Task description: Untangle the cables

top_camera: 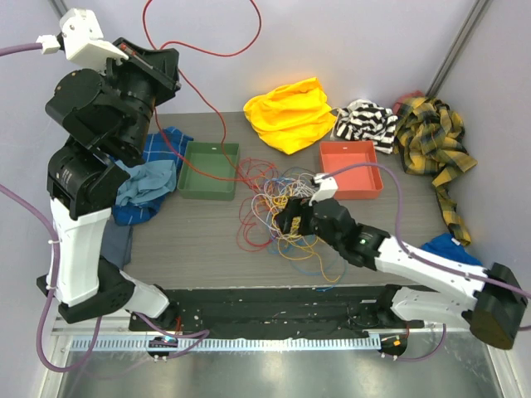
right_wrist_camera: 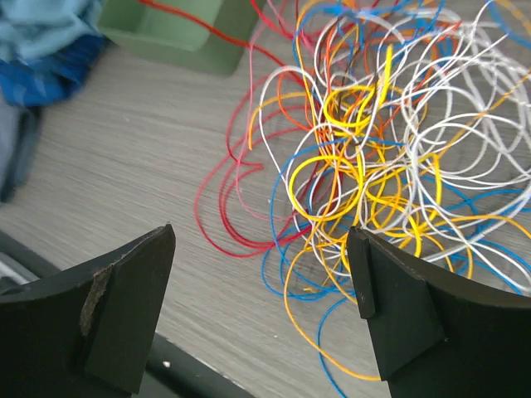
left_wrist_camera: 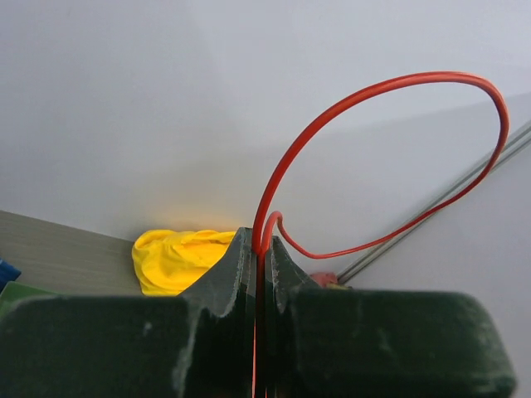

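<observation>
Left jaws clamped on red cable (left_wrist_camera: 431,75), held high. Right jaws wide over tangle (right_wrist_camera: 357,157): best pinned to tabletop (right_wrist_camera: 149,149) while red cable is drawn out slowly.

Robotics lab test cell: left arm (top_camera: 83,240) and right arm (top_camera: 415,261) bolted to a rail (top_camera: 274,311) at the table's (top_camera: 199,240) 6 o'clock edge, boxed in by bare pale walls (top_camera: 348,41) and metal poles (top_camera: 456,41). On top lie cables (top_camera: 282,207) at centre, a green tray (top_camera: 207,170), a red tray (top_camera: 353,170), and cloth heaps (top_camera: 290,112) from 12 to 3 o'clock.
</observation>
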